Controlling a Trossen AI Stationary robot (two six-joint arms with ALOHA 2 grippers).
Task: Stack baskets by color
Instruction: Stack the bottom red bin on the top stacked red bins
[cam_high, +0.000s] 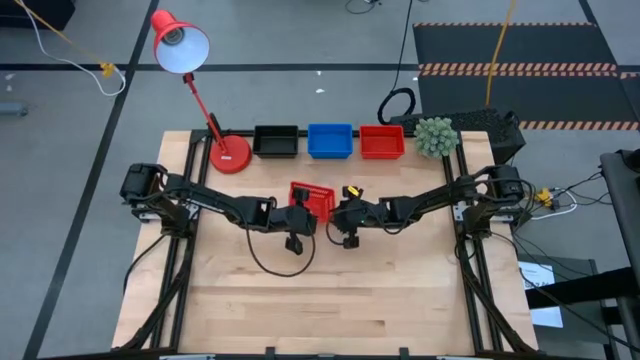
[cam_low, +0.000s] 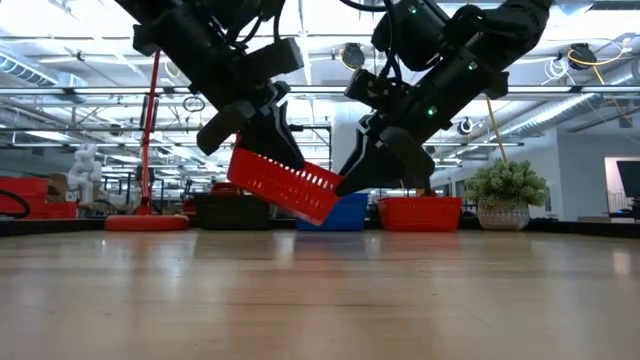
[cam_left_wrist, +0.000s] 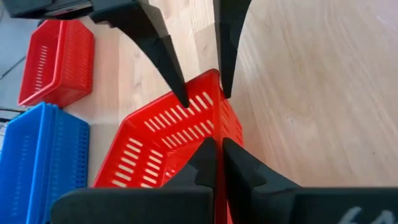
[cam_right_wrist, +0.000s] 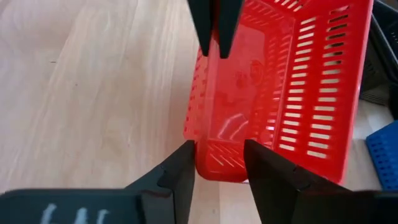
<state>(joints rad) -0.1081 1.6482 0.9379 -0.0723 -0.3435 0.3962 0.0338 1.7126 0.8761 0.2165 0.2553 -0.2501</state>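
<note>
A red basket (cam_high: 311, 196) hangs tilted above the table's middle, its right end lower (cam_low: 318, 205). My left gripper (cam_left_wrist: 215, 152) is shut on it. My right gripper (cam_right_wrist: 219, 158) is open at the basket's right end, one finger inside the near wall and one outside it. At the table's far edge a black basket (cam_high: 276, 141), a blue basket (cam_high: 330, 141) and another red basket (cam_high: 381, 142) stand in a row on their bottoms. My left gripper pinches the red basket's near wall (cam_left_wrist: 217, 127) between its two fingers, toward the wall's left end. The fingers come slanting down from the table's left. The basket is lifted clear of the table and tilts down to the right. My right gripper stands astride the same wall near its right corner (cam_right_wrist: 194, 146); whether a finger touches it, I cannot tell.
A red lamp stands with its round base (cam_high: 230, 155) at the far left, beside the black basket. A small green plant (cam_high: 434, 136) sits at the far right. Bare wood (cam_high: 330, 300) lies toward the near edge.
</note>
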